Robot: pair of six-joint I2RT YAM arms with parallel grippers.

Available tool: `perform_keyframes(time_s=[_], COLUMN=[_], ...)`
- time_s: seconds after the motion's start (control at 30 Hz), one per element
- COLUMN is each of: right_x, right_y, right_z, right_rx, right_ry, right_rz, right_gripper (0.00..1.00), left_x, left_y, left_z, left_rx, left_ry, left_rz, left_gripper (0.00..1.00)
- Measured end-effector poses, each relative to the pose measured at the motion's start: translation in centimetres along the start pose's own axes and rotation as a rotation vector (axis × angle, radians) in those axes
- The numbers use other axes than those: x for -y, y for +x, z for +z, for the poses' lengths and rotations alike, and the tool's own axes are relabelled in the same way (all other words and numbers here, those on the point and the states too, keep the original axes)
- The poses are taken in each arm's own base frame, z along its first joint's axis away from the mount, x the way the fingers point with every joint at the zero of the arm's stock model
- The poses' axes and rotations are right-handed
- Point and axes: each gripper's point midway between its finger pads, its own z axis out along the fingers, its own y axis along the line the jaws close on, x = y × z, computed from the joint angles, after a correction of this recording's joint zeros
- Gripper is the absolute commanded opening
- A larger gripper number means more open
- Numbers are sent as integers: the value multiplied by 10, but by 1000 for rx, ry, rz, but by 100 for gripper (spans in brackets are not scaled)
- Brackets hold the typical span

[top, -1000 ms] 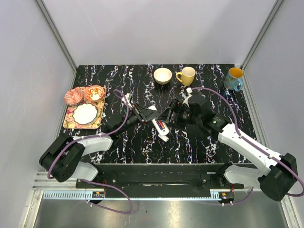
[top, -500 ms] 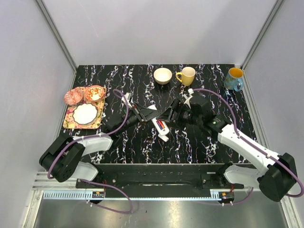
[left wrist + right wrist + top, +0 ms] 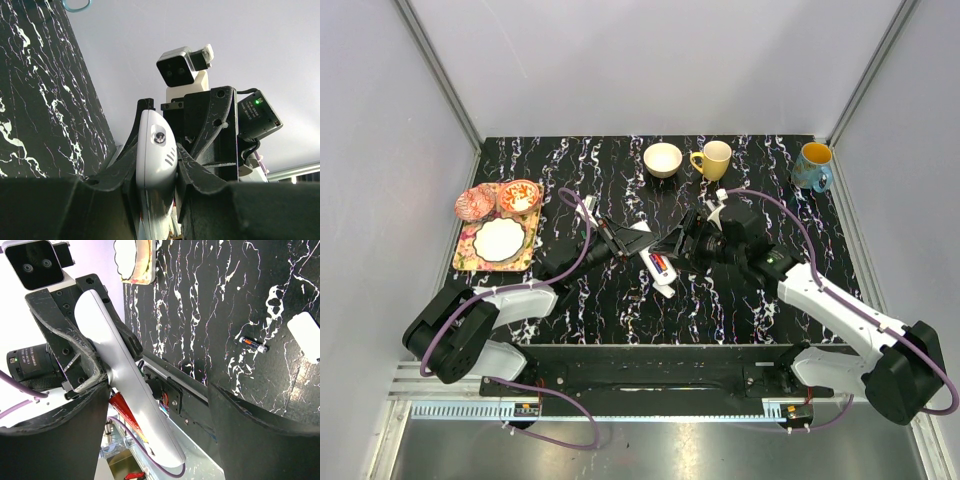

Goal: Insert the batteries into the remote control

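My left gripper (image 3: pixel 636 240) is shut on the upper end of the white remote control (image 3: pixel 657 268) and holds it tilted above the table. In the left wrist view the remote (image 3: pixel 155 160) is clamped between both fingers. Its open bay shows red and bluish batteries (image 3: pixel 660 263). In the right wrist view a red-orange battery (image 3: pixel 126 413) lies along the remote (image 3: pixel 120 375). My right gripper (image 3: pixel 155 440) is open, its jaws wide apart on either side of the remote's lower end, right next to it in the top view (image 3: pixel 677 246). One loose battery (image 3: pixel 252 344) lies on the table.
A small white flat piece (image 3: pixel 305 336) lies on the black marble table (image 3: pixel 720 300) near the loose battery. A patterned tray (image 3: pixel 470 255) with a plate and bowls stands at the left. A cream bowl (image 3: pixel 663 159), a yellow mug (image 3: pixel 714 159) and a blue mug (image 3: pixel 813 166) stand along the back.
My right wrist has shifted slightly to the right. The remote stays held in my left gripper at about the same spot.
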Motion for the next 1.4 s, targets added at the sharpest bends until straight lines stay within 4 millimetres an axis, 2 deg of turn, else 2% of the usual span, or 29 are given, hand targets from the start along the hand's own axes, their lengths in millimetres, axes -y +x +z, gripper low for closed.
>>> perform_keyframes(time_s=[0.43, 1.17, 1.4], right_x=[-1, -4, 2], right_y=[0, 1, 5], right_z=[-1, -3, -2], right_rx=[9, 20, 13], right_ry=[-37, -103, -112], right_rz=[9, 29, 43], right_gripper=[76, 74, 74], left_x=[0, 7, 5], left_y=[0, -1, -2], left_z=[0, 3, 5], left_rx=[0, -16, -29], left_ry=[-1, 11, -8], left_rz=[-14, -21, -29], left_gripper=[0, 0, 0])
